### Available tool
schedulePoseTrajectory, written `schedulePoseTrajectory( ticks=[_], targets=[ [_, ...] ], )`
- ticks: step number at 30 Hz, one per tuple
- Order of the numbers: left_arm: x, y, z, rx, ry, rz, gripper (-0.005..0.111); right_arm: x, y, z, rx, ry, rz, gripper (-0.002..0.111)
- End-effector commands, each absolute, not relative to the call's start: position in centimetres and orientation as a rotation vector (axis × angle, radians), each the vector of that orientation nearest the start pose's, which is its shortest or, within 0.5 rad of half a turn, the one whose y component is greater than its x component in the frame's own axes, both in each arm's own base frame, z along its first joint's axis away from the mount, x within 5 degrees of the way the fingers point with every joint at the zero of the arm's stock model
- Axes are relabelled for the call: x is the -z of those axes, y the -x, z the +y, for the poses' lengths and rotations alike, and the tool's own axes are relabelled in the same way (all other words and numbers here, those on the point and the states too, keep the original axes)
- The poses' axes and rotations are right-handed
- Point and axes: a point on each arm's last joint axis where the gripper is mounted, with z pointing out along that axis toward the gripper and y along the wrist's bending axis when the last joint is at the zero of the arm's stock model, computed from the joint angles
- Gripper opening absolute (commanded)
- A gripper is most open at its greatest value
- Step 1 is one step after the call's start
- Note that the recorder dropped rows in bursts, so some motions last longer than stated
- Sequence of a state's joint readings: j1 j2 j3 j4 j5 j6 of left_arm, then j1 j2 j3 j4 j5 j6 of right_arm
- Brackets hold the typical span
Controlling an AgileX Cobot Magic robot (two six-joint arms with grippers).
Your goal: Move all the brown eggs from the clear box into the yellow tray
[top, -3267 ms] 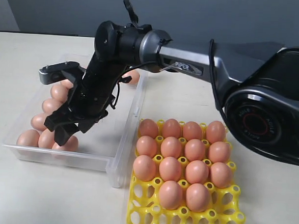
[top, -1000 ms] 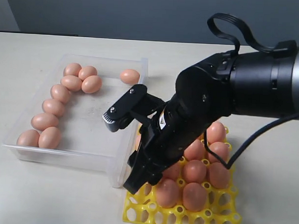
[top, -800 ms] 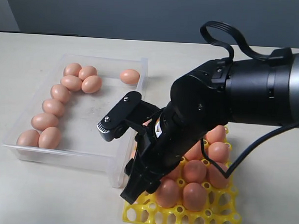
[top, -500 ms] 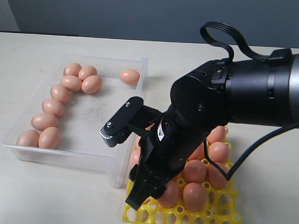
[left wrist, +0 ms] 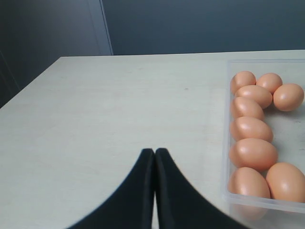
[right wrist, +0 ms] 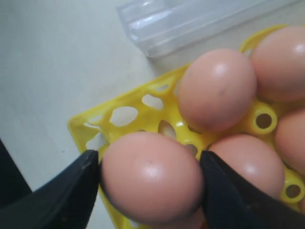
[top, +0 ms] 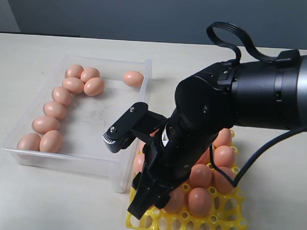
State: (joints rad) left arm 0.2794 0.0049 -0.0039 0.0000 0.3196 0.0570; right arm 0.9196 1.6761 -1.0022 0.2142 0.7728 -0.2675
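One brown egg (right wrist: 152,174) was clamped in the right pincer (right wrist: 150,177), low over a corner of the yellow tray (right wrist: 81,126), lower middle of the exterior frame. Ten more eggs (top: 62,95) were left in the clear box (top: 119,167), upper left. The left pincer (left wrist: 155,157) was pressed together over bare bench (left wrist: 95,109). If released off-centre, the egg could be cracked against a neighbour (right wrist: 217,90) or rolled off the rim.

The right gripper (right wrist: 148,180), which 3.3 s ago was down in the near left corner of the clear box (top: 61,162), now hangs over the front left corner of the yellow tray (top: 139,224), clamped on 1 brown egg (right wrist: 152,167). That egg is gone from the box. Over the last 1 s the gripper sinks slightly closer to the tray.
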Motion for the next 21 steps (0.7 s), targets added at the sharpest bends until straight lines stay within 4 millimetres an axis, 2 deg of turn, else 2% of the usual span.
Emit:
schedulePoseTrajectory(
  ticks=[1,5,12,21],
  targets=[
    [-18.53,-5.22,1.47,-0.237,0.196,1.788,0.0,-19.26,-17.53,25.36,-0.338,1.497,2.573,-0.001],
    [-18.53,-5.22,1.47,-0.237,0.196,1.788,0.0,-19.26,-17.5,25.33,-0.337,1.505,2.572,0.0],
    [-18.53,-5.22,1.47,-0.237,0.196,1.788,0.0,-19.26,-17.5,25.33,-0.337,1.506,2.572,0.032],
    [-18.53,-5.22,1.47,-0.237,0.196,1.788,0.0,-19.28,-17.57,25.4,-0.34,1.496,2.565,0.045]
  ],
)
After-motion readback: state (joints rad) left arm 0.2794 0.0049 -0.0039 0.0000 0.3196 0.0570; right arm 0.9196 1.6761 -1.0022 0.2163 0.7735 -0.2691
